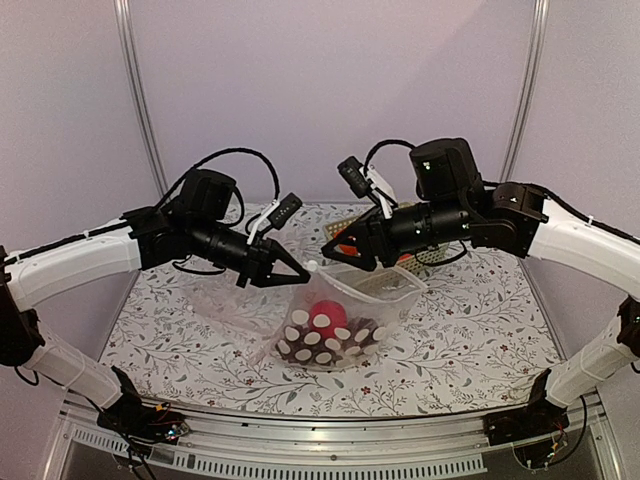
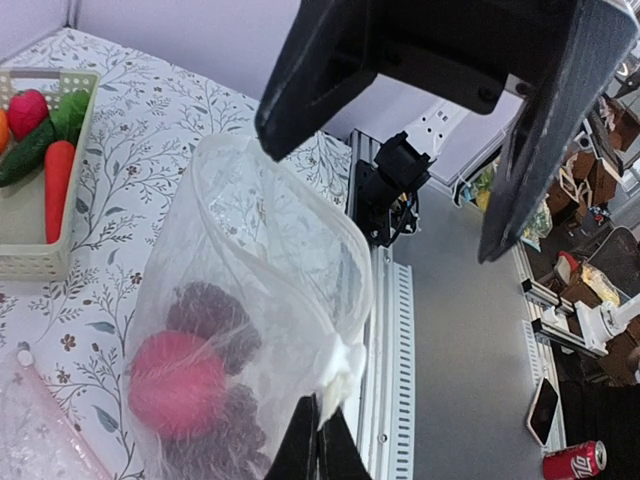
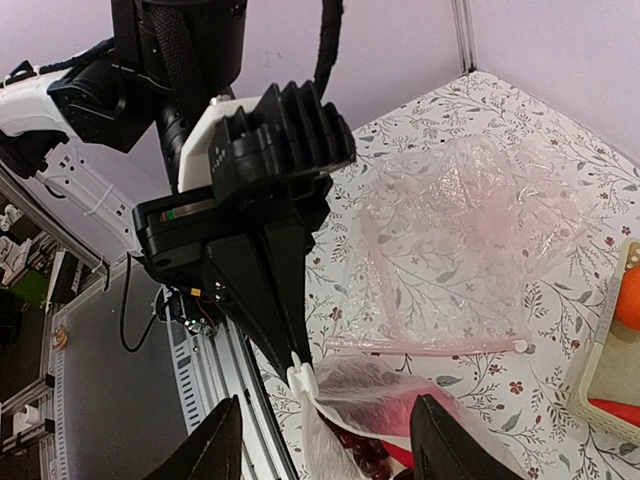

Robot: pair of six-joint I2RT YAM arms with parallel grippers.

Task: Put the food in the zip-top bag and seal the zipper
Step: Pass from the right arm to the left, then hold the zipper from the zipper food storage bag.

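**Food's in the bag, zipper not shut yet**

So the zip-top bag (image 1: 300,348) is standing up on the flowery table (image 1: 470,340) right between the two arms, and its mouth is gaping open. Both bits of food are down inside it. The round red fruit (image 1: 324,318) sits in the middle, and the grapes (image 1: 366,335) are packed in right against it.

The left gripper (image 1: 300,274) has its fingers squeezed together on one end of the zipper (image 2: 340,368), holding that corner of the rim up. The right gripper (image 1: 338,256) hovers by that same corner of the rim with its fingers spread apart, not yet closed on it.

The plain clear bag (image 1: 222,300) lies flat just left of the dotted one. A basket (image 2: 30,262) of veg sits further back.
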